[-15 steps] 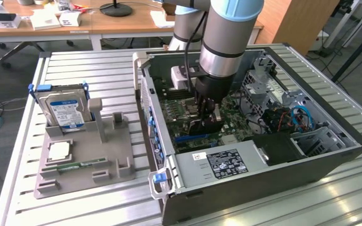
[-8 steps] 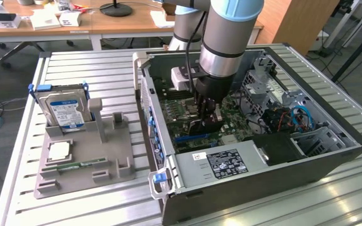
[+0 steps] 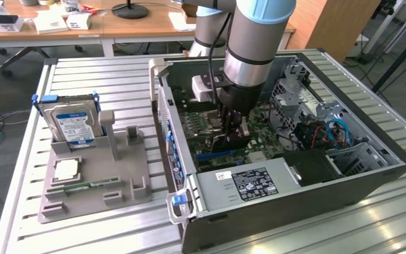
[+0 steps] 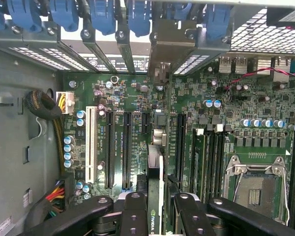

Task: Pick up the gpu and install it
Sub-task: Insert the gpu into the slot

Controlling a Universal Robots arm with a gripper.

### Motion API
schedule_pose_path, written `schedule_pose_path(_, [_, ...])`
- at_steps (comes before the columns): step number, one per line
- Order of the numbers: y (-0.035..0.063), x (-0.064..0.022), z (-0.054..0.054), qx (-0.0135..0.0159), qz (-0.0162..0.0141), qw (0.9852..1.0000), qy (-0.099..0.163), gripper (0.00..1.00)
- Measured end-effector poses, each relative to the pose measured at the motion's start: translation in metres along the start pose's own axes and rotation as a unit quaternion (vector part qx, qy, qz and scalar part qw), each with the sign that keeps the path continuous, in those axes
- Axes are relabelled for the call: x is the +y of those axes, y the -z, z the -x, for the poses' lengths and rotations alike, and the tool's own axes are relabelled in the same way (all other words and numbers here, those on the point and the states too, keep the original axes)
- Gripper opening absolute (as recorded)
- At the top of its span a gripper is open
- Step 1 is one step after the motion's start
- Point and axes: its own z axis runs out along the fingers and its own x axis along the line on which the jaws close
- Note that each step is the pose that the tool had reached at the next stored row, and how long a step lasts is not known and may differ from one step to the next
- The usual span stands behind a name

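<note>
Gripper (image 3: 232, 132) hangs inside the open computer case (image 3: 274, 227), which lies on its side on the slatted surface (image 3: 104, 69) from centre toward 3 o'clock in the exterior view, so the motherboard (image 3: 203, 124) faces up for a downward approach. At 8 o'clock sits the grey holder tray (image 3: 90, 196), with the blue-labelled hard drive (image 3: 72, 124) standing in it. Clamped between the fingers just above the board is the gpu (image 4: 155, 182), held on edge, apparently to meet the long slots (image 4: 125, 147). It shows as a thin dark-and-green edge with a small logo.
</note>
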Motion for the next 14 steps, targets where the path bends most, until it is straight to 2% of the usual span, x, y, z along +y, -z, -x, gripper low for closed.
schedule_pose_path(2, [0.0,0.0,0.0,0.0001,0.0,1.0,0.0,0.26])
schedule_pose_path(7, [0.0,-0.0002,0.0,0.0052,0.0002,1.0,0.0,0.26])
schedule_pose_path(14, [0.0,-0.0006,0.0,0.0057,0.0002,1.0,-0.004,0.26])
